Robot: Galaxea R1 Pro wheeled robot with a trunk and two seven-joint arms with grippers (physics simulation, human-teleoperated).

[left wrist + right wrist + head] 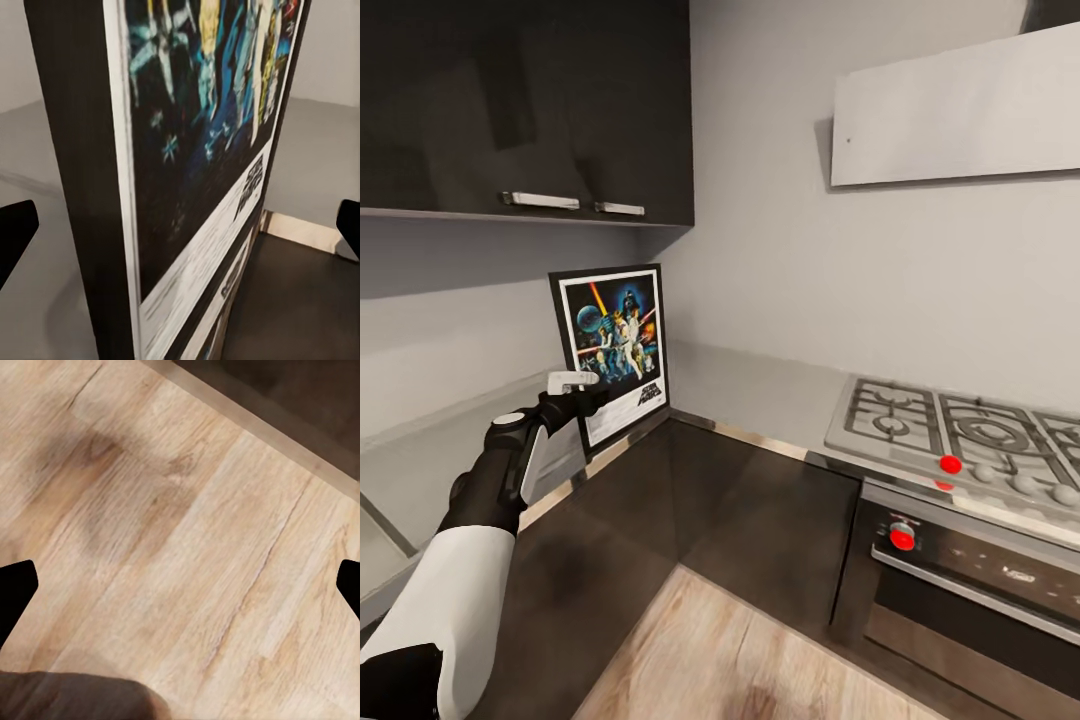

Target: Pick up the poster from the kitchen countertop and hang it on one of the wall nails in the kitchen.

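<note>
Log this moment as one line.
left gripper: open, at poster edge | poster: upright on countertop | right gripper: open, over floor

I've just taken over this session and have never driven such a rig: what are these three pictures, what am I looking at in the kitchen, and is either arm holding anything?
You are driving a wheeled robot with two arms, each ending in a two-finger gripper. The big picture comes from its head, looking down over a kitchen corner. The other two come from cameras near each gripper, looking along the fingers.

In the head view, the poster stands upright on the grey countertop, in the corner under dark wall cabinets. A gas hob and an oven sit to the right.

The left gripper is reaching at the poster's edge. Its wrist view shows the poster close up between the two fingertips, which stand wide apart, so nothing is gripped yet.

The right wrist camera looks down at the wooden floor; its fingers are open and hold nothing.
</note>
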